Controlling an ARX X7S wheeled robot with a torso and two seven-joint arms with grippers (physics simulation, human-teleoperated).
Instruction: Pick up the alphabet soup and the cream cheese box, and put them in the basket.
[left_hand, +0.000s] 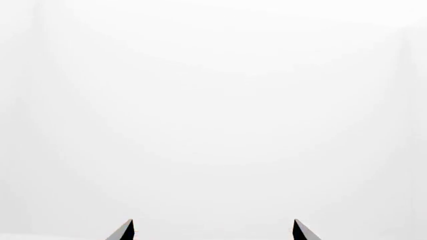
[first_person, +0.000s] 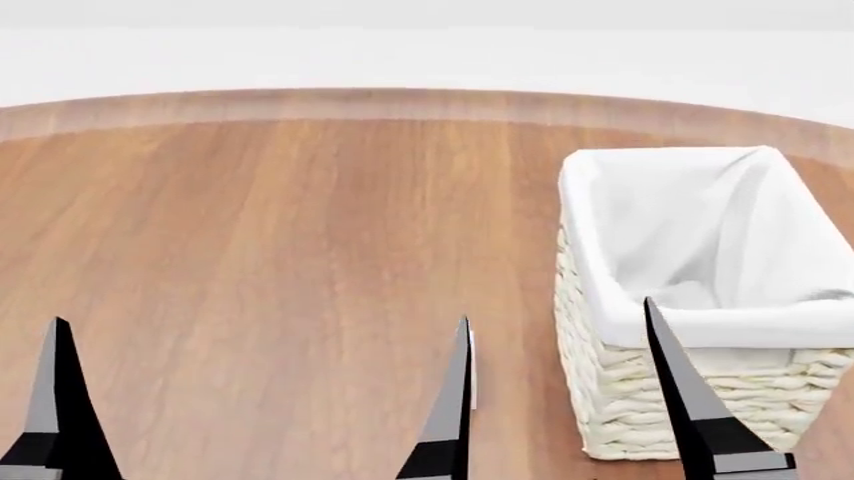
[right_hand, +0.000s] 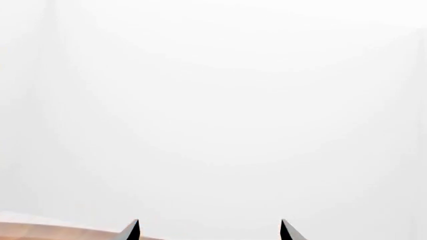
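Observation:
The basket (first_person: 707, 395), cream wicker with a white cloth lining, stands at the right of the wooden table (first_person: 294, 250); only the lining shows inside it. The alphabet soup is out of view; a white sliver, likely the cream cheese box, shows behind my right gripper's left finger. My right gripper (first_person: 555, 308) is open and empty at the basket's near left corner. In the right wrist view it (right_hand: 209, 221) faces blank white. My left gripper (left_hand: 213, 221) is open and empty, also facing blank white. In the head view only one of its fingers (first_person: 56, 400) shows, at the lower left.
The table's curved far edge (first_person: 400, 100) runs across the back, with pale white ground beyond. A sliver of the wood (right_hand: 33, 229) shows in the right wrist view.

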